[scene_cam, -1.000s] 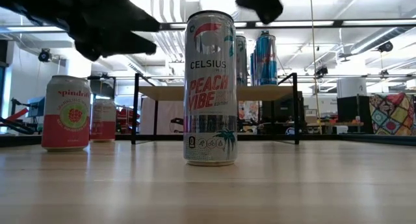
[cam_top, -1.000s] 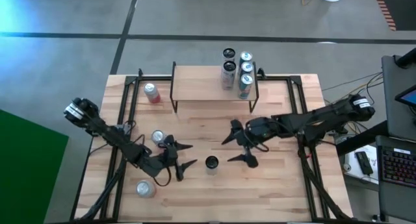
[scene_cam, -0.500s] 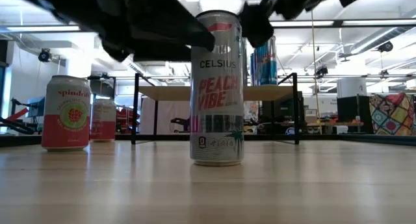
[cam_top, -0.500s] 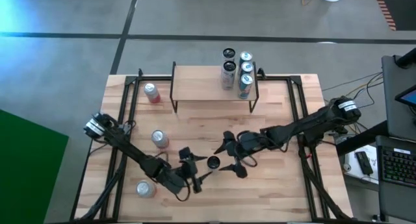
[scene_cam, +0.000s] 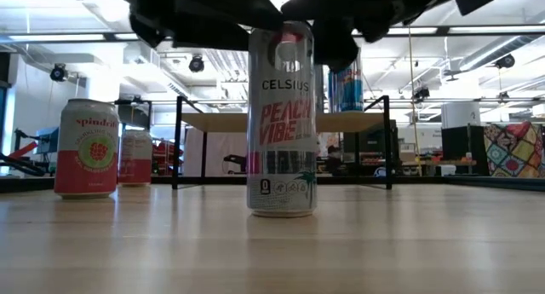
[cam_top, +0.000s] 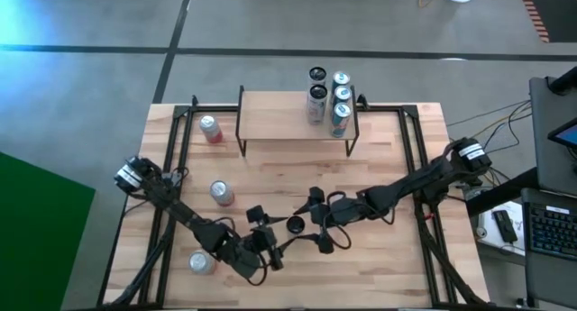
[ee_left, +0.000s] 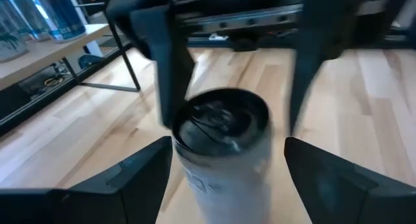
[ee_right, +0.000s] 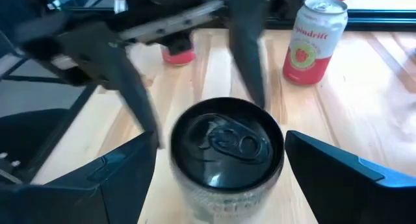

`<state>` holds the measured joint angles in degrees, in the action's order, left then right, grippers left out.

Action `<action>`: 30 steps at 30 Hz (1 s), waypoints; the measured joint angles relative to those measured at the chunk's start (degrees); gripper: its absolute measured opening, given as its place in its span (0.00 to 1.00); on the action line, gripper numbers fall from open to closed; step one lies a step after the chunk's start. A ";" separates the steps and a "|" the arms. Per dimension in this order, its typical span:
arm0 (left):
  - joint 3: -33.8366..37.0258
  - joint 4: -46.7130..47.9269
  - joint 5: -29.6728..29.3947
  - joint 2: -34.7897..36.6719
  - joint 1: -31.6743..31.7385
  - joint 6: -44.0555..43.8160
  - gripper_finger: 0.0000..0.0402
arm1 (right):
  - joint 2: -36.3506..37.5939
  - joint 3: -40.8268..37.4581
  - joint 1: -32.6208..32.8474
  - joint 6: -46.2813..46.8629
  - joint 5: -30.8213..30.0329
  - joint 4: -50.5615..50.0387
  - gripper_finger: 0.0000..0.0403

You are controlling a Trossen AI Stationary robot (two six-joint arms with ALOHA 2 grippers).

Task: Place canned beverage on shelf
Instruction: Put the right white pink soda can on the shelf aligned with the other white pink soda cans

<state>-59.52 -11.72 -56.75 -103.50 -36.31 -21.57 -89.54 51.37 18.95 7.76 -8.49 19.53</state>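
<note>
Seen from above: slatted table [cam_top: 388, 257], two dark arms reaching in toward its middle from either side. At the far edge, shelf [cam_top: 293, 117], light plank on thin black legs, with five cans [cam_top: 329, 96] bunched at its right end, so part of the job looks done.

Near table centre, tall white can [cam_top: 295, 225], upright on the wood, well short of the shelf. In the low view the same can [scene_cam: 282, 119] marked Celsius Peach Vibe, base flat on the table, not lifted.

Left gripper [cam_top: 270, 243] just beside the can on the near-left; right gripper [cam_top: 318, 223] just beside it on the right. Both spread wide, neither clasping anything. Each wrist view showing its own fingers [ee_left: 123, 178] [ee_right: 344, 178] splayed to either side of the can top, with gaps visible, and the other arm's fingers close behind the can. Contact with the can not clearly visible anywhere.

Three red-pink cans apart on the left side of the table: one [cam_top: 210, 129] far, beside the shelf, one [cam_top: 220, 193] midway, one [cam_top: 201, 261] near the front edge.

Judged progress: partway. Left for this can: closing on it, lifting, carrying to the shelf, setting down. Crowding of two grippers round one can a likely hazard for tipping.
</note>
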 joint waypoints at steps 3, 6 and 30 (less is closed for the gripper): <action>0.02 -0.03 0.02 0.28 -0.50 0.00 0.71 | -1.39 -0.09 -0.08 0.10 -0.16 0.79 0.81; 0.00 -0.14 0.01 0.37 -0.66 -0.47 0.71 | -2.36 -0.09 -0.10 -0.17 -0.48 2.25 0.81; 0.08 8.98 -12.47 7.19 -6.30 -6.40 0.71 | -1.28 -0.07 -0.23 -1.66 1.60 0.82 0.64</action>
<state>-59.44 -2.74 -69.22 -96.31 -42.61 -27.96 -90.82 51.31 18.72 6.10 -6.90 20.35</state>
